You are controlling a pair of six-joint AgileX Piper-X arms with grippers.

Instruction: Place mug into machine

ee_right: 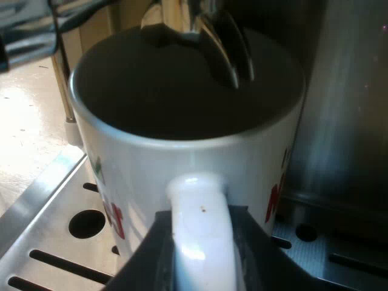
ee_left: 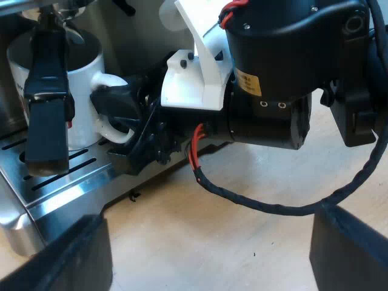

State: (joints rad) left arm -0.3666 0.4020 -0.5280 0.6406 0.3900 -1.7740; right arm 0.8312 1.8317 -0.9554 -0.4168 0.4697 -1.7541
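The left tool (ee_left: 209,242) hangs wide open over the wooden surface (ee_left: 260,257) by the espresso machine (ee_right: 348,109). The right tool (ee_right: 197,248) pinches the white mug (ee_right: 182,157) by its handle. The mug stands on the drip tray (ee_right: 48,200), under the metal holder's spouts (ee_right: 224,48).

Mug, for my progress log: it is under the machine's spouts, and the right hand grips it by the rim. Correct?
No. The mug is under the spouts, but the right hand grips its handle, not its rim; the right wrist view shows that.
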